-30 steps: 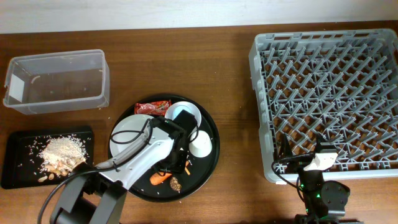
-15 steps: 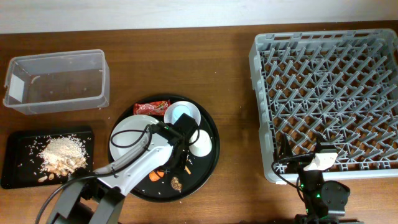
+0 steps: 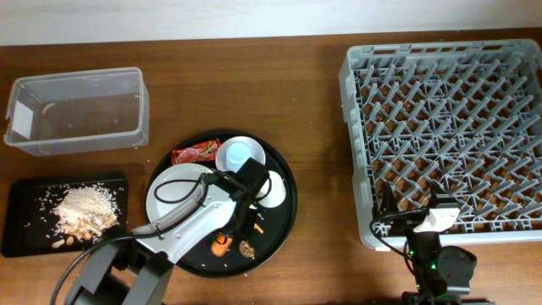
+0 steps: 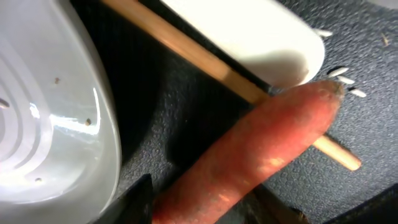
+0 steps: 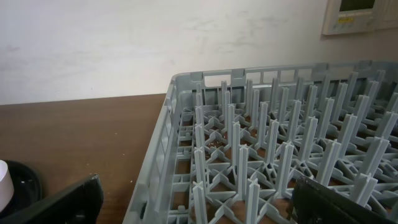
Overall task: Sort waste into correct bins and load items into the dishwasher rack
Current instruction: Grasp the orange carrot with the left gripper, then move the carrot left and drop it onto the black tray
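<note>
The orange carrot (image 3: pixel 222 246) lies on the front of the round black tray (image 3: pixel 284 220). My left gripper (image 3: pixel 235 227) is closing on its thick end; in the left wrist view the carrot (image 4: pixel 261 149) fills the gap between both fingers (image 4: pixel 205 208). The white plate (image 3: pixel 174 199), the white bowl (image 3: pixel 227 161) holding the light-blue cup (image 3: pixel 240 153), the small white cup (image 3: pixel 272 189) and the red wrapper (image 3: pixel 192 153) also sit on that tray. A brown food bit (image 3: pixel 246 249) lies beside the carrot. My right gripper (image 3: pixel 410 208) is open and empty at the front left edge of the grey rack (image 3: pixel 445 127).
The clear tub (image 3: pixel 76 78) stands at the far left. The flat black tray (image 3: pixel 25 191) in front of it holds pale rice crumbs (image 3: pixel 85 206). A wooden stick (image 4: pixel 205 59) lies under the carrot, next to the plate (image 4: pixel 50 124). The rack fills the lower right of the right wrist view (image 5: pixel 199 214).
My left gripper has moved forward and down onto the carrot. The round tray has turned, carrying the wrapper and bowl to the left. The right arm has not moved.
</note>
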Robot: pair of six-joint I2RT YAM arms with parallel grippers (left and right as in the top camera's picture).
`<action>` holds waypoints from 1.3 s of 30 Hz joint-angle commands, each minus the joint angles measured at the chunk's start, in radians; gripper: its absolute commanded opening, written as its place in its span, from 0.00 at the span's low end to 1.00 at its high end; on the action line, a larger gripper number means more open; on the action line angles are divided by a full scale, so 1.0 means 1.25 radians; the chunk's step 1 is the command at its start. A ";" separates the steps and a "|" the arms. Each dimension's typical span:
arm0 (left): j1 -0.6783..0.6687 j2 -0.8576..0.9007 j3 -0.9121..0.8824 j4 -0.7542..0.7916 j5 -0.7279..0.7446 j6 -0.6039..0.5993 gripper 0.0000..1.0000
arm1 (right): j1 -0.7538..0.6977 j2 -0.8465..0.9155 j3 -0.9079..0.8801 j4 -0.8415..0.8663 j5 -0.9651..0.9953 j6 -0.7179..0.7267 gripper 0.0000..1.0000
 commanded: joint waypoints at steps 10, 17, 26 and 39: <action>-0.005 -0.013 0.057 -0.049 0.011 0.011 0.22 | -0.006 -0.006 -0.006 -0.002 0.007 -0.001 0.99; -0.002 -0.092 0.145 -0.129 -0.001 0.011 0.18 | -0.006 -0.006 -0.006 -0.002 0.007 -0.001 0.99; 0.448 -0.150 0.293 -0.121 -0.046 -0.074 0.18 | -0.006 -0.006 -0.006 -0.002 0.007 -0.001 0.99; 0.906 0.021 0.291 0.006 -0.056 -0.231 0.19 | -0.006 -0.006 -0.006 -0.002 0.007 0.000 0.99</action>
